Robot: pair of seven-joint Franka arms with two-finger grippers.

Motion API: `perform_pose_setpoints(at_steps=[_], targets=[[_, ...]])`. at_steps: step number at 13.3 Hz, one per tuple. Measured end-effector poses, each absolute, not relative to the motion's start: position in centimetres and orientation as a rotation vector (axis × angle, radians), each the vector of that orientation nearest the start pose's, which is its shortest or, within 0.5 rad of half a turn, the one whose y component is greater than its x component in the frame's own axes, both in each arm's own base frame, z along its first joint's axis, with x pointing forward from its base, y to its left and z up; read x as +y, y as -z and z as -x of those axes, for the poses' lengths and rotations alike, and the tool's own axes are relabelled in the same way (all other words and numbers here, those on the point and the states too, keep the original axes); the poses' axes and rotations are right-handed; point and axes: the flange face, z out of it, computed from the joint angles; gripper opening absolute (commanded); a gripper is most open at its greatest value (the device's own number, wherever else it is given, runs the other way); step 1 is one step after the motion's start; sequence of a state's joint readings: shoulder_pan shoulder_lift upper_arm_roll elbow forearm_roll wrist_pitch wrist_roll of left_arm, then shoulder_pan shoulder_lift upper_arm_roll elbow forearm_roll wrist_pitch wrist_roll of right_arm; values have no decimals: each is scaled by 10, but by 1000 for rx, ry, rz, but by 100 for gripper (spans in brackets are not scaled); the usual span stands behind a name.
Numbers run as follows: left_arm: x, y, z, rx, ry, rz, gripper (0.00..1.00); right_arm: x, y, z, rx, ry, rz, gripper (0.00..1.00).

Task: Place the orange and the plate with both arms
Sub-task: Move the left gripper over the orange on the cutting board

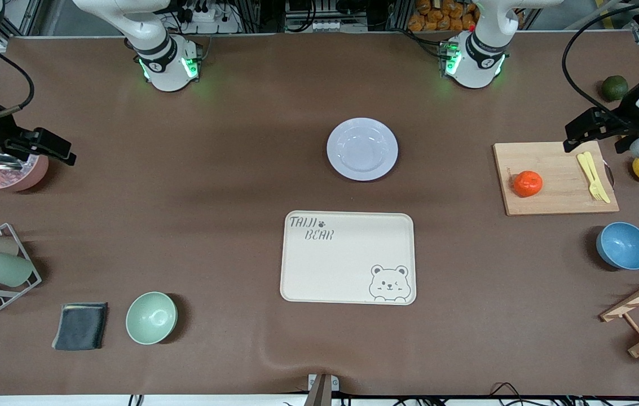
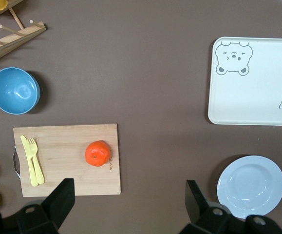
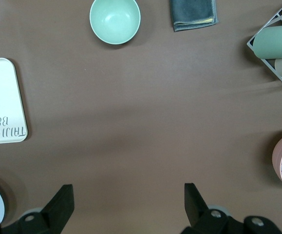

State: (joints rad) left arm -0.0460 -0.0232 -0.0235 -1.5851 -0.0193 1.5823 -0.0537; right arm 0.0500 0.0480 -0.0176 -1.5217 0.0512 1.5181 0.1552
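Orange [image 1: 527, 184] is seen lying on a wooden board [image 1: 556, 194], close to the board's edge that faces the table's middle, with a yellow fork and knife [image 1: 593, 176] laid near the board's other end. The board sits toward the left arm's end of the table, and a blue bowl [image 1: 624, 245] stands nearer the front camera than it. Plate [image 1: 362, 149] is set bare on the table at its middle, upright and apart from everything, with the cream tray [image 1: 347, 257] nearer the camera than it, a strip of table between them. The left gripper [image 1: 598, 131] is held in the air over the board's corner by the table's edge, its fingers [image 2: 60, 196] spread wide apart and nothing between them. The right gripper [image 1: 37, 145] is held over the right arm's end of the table, beside a pink bowl [image 1: 14, 172], its fingers [image 3: 63, 202] likewise wide apart and empty. A green bowl [image 1: 151, 317] and a dark cloth [image 1: 80, 326] lie near the table's camera edge at that end.
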Motion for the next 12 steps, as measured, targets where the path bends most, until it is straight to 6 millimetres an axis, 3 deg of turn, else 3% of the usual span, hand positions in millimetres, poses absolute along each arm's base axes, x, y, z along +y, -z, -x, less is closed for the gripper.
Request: perform_pose_setpoints(at_steps=[8, 12], targets=[[-40, -631, -548, 25, 35, 3161, 100, 24, -611, -563, 188, -105, 3090, 100], [-44, -621, -553, 41, 8, 3138, 100, 24, -605, -565, 188, -121, 3090, 100]])
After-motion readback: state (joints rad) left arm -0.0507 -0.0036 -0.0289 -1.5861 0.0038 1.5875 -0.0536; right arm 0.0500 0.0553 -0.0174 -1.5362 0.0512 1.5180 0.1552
